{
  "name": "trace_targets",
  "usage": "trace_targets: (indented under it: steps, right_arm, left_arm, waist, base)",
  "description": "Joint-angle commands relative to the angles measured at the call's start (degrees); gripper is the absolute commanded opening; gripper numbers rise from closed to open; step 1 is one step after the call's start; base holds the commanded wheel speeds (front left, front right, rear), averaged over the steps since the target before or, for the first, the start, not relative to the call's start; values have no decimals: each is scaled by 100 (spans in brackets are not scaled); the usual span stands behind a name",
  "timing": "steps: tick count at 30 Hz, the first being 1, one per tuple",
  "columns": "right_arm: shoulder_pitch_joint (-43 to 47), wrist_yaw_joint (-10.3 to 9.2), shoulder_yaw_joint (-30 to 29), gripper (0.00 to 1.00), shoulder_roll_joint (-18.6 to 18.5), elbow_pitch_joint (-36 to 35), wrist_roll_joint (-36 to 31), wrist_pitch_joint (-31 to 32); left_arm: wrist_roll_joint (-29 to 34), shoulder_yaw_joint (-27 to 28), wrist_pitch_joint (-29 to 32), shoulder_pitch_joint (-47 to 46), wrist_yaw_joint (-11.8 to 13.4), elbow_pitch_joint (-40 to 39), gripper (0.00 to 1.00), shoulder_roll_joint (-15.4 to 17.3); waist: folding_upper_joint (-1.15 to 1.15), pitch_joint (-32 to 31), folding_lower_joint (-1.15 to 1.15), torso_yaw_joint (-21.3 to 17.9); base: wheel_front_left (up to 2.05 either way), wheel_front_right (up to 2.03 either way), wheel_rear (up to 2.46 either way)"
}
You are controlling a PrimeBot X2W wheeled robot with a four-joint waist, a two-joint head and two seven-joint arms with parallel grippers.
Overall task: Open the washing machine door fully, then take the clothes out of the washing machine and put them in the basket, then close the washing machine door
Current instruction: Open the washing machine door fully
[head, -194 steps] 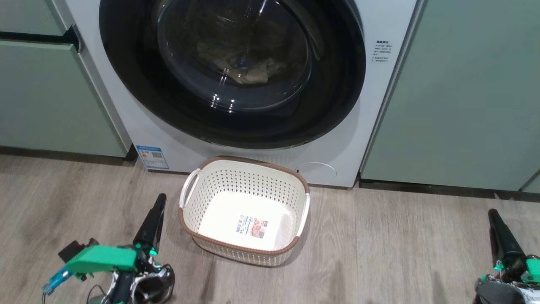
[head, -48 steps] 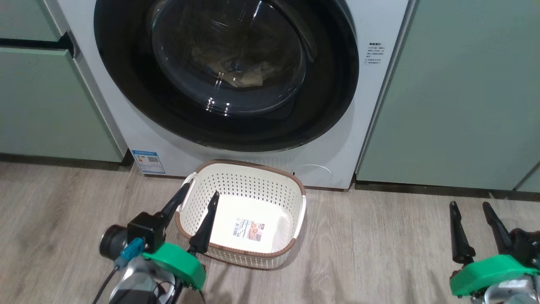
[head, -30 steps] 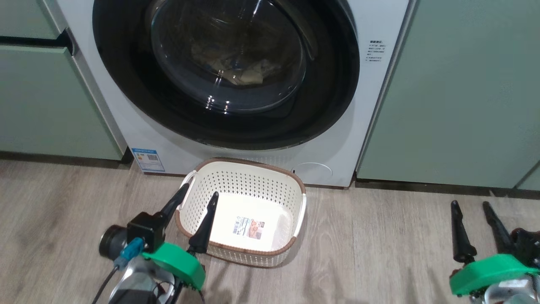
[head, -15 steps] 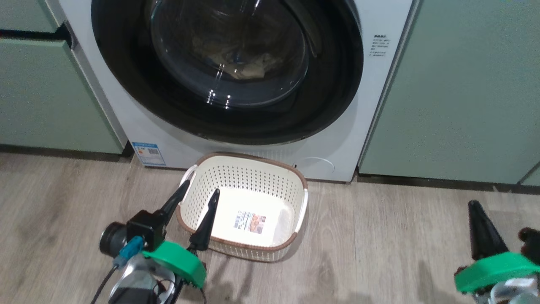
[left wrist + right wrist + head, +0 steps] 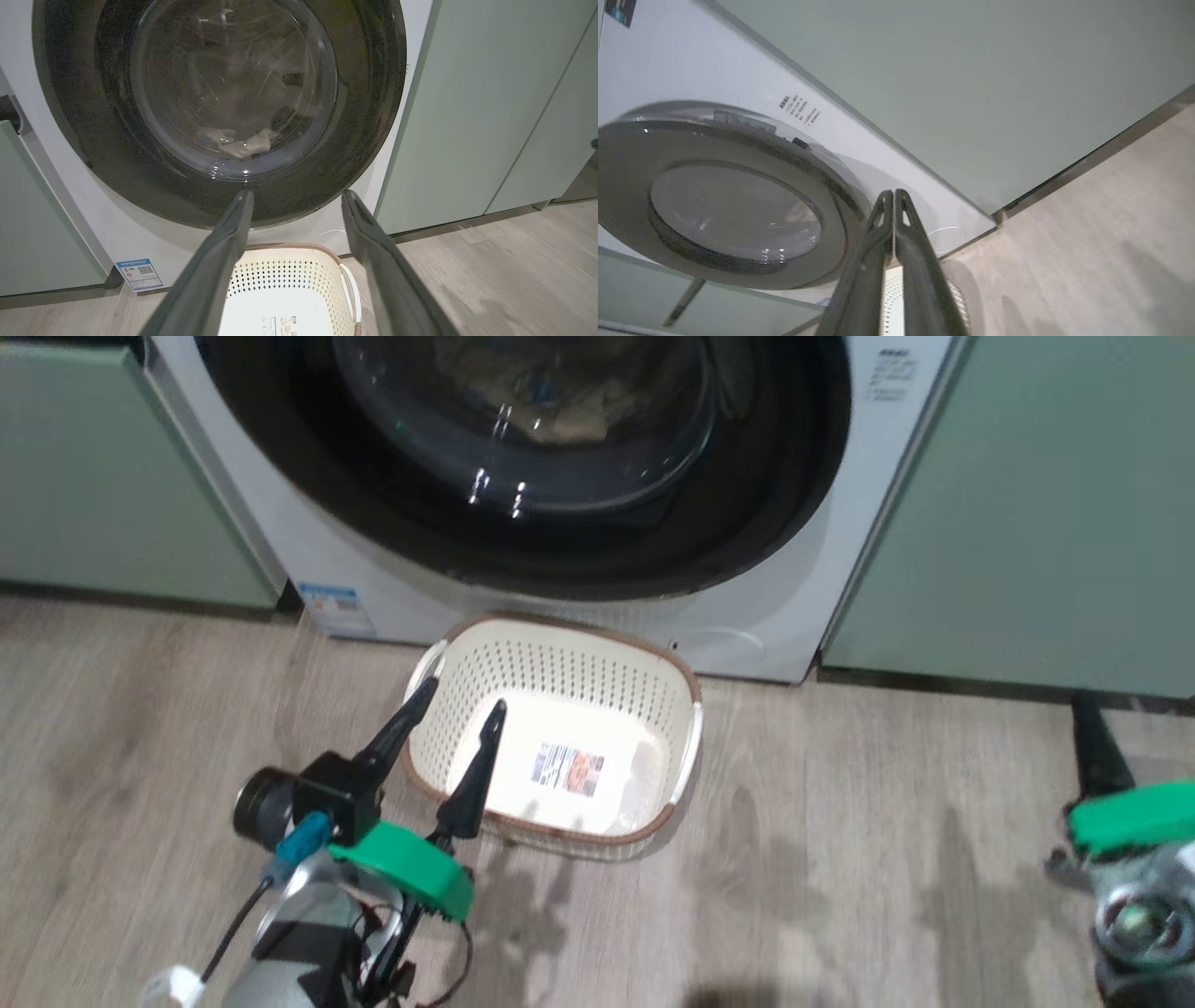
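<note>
My left gripper (image 5: 465, 695) is open wide and holds nothing. Its two fingers point over the near left corner of the basket (image 5: 560, 658). The basket sits on the wood floor (image 5: 840, 859), just in front of the washing machine (image 5: 803, 588). A label (image 5: 568, 768) lies on the bottom of the basket.

My right gripper (image 5: 1083, 709) is shut tight, with its fingers pressed together and nothing between them. It hangs over the floor, well to the right of the basket, near a green cabinet (image 5: 1055, 504).

The washing machine door (image 5: 523, 439) is slightly open. It is up ahead of both grippers, and they do not touch it. The clothes (image 5: 238, 144) lie inside, behind the glass.
</note>
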Motion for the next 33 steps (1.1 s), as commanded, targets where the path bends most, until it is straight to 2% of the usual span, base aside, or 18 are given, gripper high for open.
trace_targets:
  steps: [1,7,14,25,33]
  right_arm:
    - [-432,20,-9,0,-51,-77,396,189]
    - [-1258,20,-447,0,-7,470,1685,893]
    - [-2553,20,-769,0,-30,1138,2639,1695]
    - [-4215,20,-731,0,-21,1912,3197,2682]
    - [-5054,20,-620,0,-50,2325,3224,3005]
  left_arm:
    - [62,178,-36,-328,-14,-238,100,70]
    - [94,108,-36,-561,-49,-354,100,14]
    - [94,51,-36,-847,-108,-454,100,-60]
    - [78,-60,-36,-1162,-184,-496,100,-167]
    - [66,-178,-36,-1310,-209,-517,100,-221]
  waist:
    - [0,184,-1,110]
    - [0,580,-1,299]
    - [0,1046,-1,528]
    - [0,1521,-1,861]
    - [0,1763,-1,1067]
  base:
    - [0,0,0]
    - [0,0,0]
    - [0,0,0]
    - [0,0,0]
    - [0,0,0]
